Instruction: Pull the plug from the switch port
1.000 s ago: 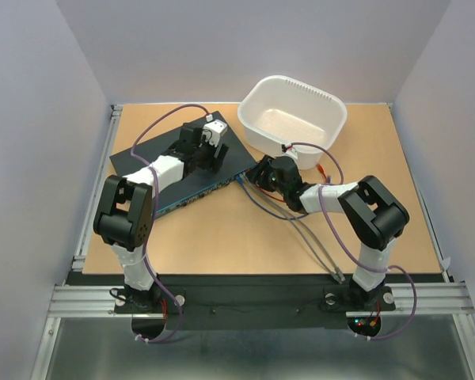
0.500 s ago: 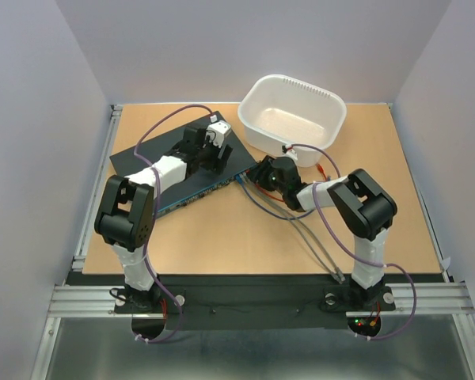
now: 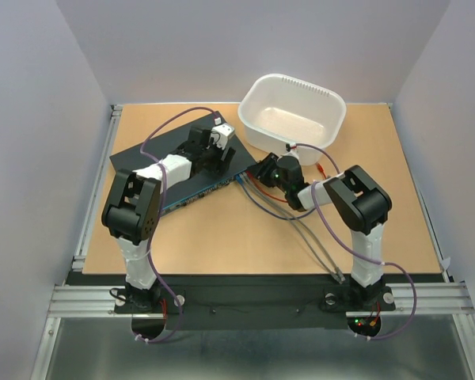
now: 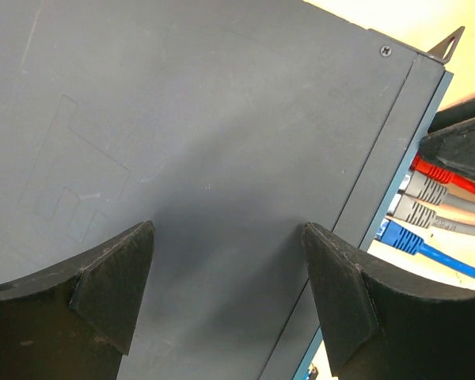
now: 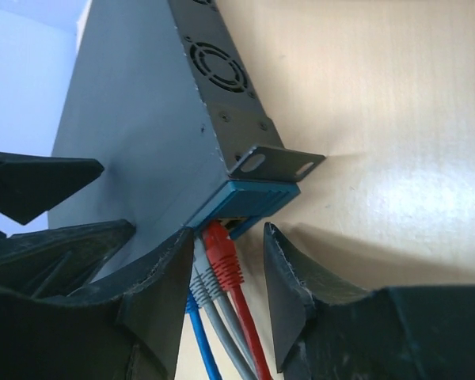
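Right arm folds in over the last second: its elbow swings from far right toward mid-frame in the top view. Right gripper pushes up-left onto the corner of the switch while its jaws narrow. My read: approach done, grab starting. In the wrist view the right gripper's jaws are partly open and straddle the red plug. There's daylight on the plug's right side, so nothing is gripped yet. Grey plugs crowd the left-hand finger, blue plug sits lower left. All plugs look seated in the blue port edge, centre frame. Left gripper nudges slightly right and down, jaws wide over the switch top, holding nothing; contact with the lid is unclear. Switch lies diagonally upper left on the table, its corner near the tub.
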